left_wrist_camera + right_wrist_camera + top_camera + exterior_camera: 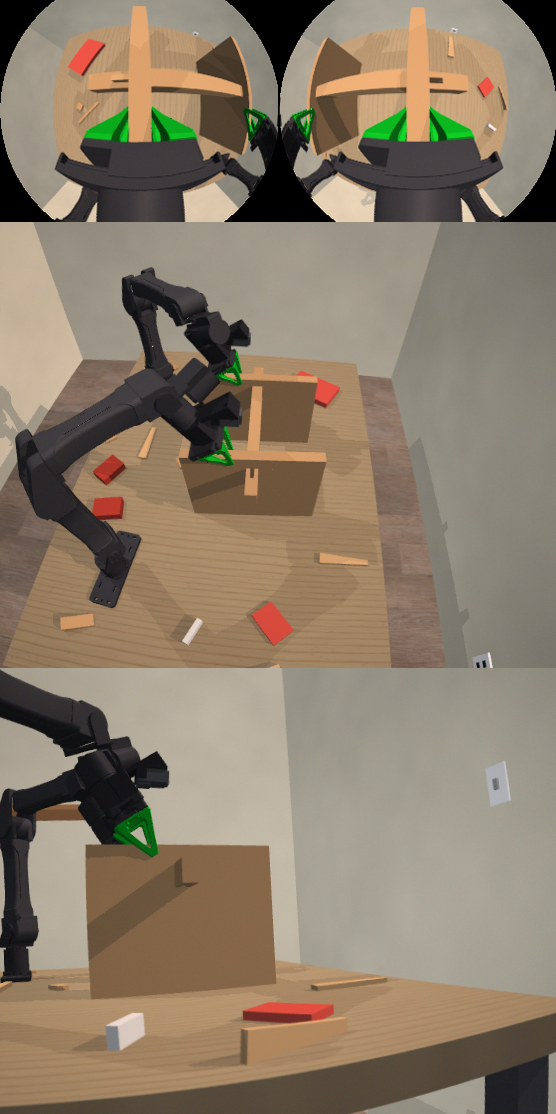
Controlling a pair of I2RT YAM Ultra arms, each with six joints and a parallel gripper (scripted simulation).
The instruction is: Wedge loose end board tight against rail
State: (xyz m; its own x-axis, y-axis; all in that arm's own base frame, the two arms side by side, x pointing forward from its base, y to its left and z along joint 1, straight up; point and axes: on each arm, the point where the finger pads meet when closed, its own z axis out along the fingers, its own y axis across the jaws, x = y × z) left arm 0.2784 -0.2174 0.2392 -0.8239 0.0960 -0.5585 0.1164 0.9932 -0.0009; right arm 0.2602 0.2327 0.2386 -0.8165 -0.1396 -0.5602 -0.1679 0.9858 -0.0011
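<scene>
The near end board [295, 492] [220, 928] [418, 40] and the far end board [290, 417] [140, 40] stand upright, joined by the rail [255, 422] [189, 81] [372, 81]. The rail's end passes through the near board, with a dark open slot showing. A narrower dark line shows at the far end; whether a wedge fills part of it is unclear. My right gripper [230, 461] [418, 110] is shut on the near board's top edge. My left gripper [238, 381] [139, 110] is shut on the far board's top edge. A loose wedge [343, 560] [349, 983] [451, 46] lies on the table.
Another tapered piece [147, 443] lies near the arms, and one [295, 1040] stands on edge at the front. A white block [192, 631] [125, 1031] and red slab [272, 623] [486, 87] lie in front. Red blocks [108, 508] [109, 469] lie by the right arm's base.
</scene>
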